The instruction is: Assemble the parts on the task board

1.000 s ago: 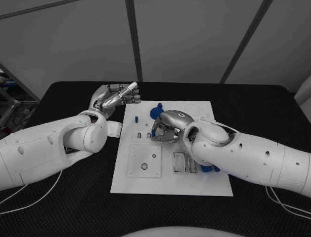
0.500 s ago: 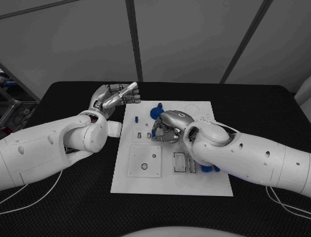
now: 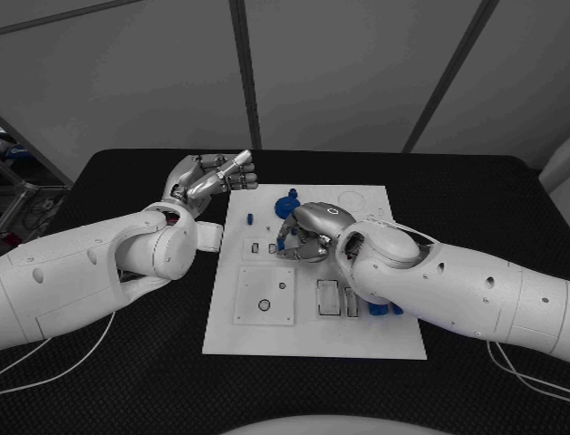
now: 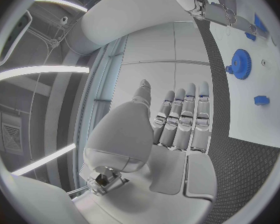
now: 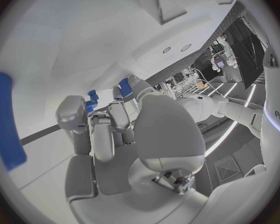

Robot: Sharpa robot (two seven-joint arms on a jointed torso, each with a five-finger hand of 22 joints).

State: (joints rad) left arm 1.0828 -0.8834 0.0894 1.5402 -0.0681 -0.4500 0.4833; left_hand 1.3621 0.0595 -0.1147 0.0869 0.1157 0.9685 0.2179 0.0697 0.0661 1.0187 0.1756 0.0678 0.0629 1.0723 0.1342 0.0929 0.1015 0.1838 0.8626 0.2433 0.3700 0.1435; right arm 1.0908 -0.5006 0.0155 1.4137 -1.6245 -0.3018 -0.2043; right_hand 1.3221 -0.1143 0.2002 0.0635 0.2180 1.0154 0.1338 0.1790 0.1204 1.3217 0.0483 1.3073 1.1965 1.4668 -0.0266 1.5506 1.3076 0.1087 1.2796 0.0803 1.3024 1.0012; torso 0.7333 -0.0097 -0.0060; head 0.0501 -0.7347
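A black table [image 3: 128, 381] is seen before grey panelled walls, and the white task board [image 3: 313, 337] lies at its middle. All places below are given from that board.

The left hand [image 3: 210, 178] is held up just off the board's far left corner, clear of it; its fingers [image 4: 184, 122] are stretched out side by side with nothing in them. The right hand [image 3: 307, 231] is bent down over the board's middle, its fingers [image 5: 102, 129] curled toward the surface. Whether a part is pinched beneath them cannot be told (the fingertips are hidden in the head view, and the wrist view settles nothing).

A blue gear [image 3: 286, 206] stands on the board's far half, just beyond the right hand, and is seen again past the left hand's fingers [image 4: 240, 63], with a small blue peg [image 4: 261, 100] nearby. Further blue parts [image 3: 384, 309] lie near the board's right edge, partly covered by the right forearm.

The parts are judged to be light, stiff plastic, hard and rather smooth, so that they could slip or tip under a careless pinch. The gear would best be taken by its rim or raised hub, the slimmer pieces across their short sides, and each should be kept upright over its seat.
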